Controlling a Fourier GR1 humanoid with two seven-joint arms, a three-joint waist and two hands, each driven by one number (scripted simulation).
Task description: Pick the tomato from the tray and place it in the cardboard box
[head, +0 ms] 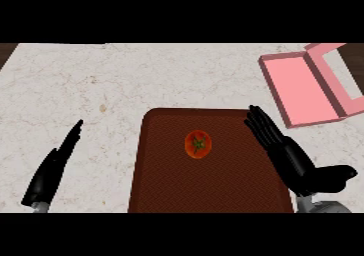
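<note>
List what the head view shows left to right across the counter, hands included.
left hand → brown tray → tomato on the tray → right hand at the tray's right edge → pink box, far right.

No text, label, brand, number or sign can be read anywhere in the head view.
</note>
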